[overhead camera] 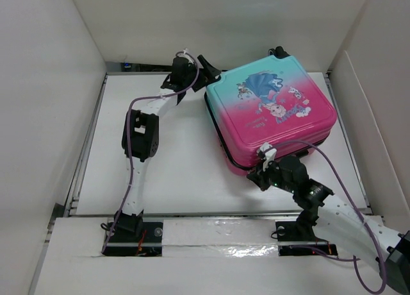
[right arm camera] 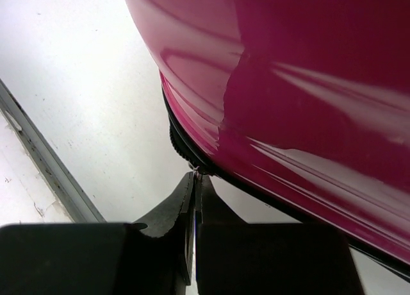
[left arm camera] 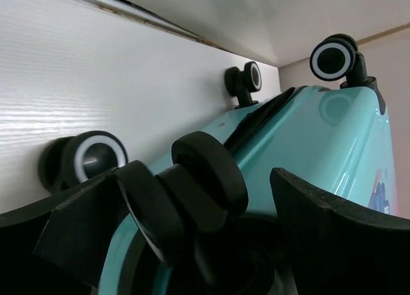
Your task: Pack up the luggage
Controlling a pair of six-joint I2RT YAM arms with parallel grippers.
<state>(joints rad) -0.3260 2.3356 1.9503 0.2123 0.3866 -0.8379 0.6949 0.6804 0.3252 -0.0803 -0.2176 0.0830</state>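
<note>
Bench: white bench point(overhead camera: 173, 179), carrying the luggage point(overhead camera: 272, 115) on its far right part.
Luggage: shut, lying flat, princess print up; teal end far, pink end near.
Left claw point(overhead camera: 206, 69): at the luggage's far-left corner. Only the wrist view shows it open, fingers spread either side of a caster.
Right claw point(right arm camera: 195, 179): at the luggage's near pink edge, fingers pressed together. Whether anything thin is pinched cannot be told.
Caster point(left arm camera: 211, 179): black, on the luggage's teal end.
Zipper trim point(right arm camera: 186, 147): black, under the pink shell, touching the right fingertips.
</note>
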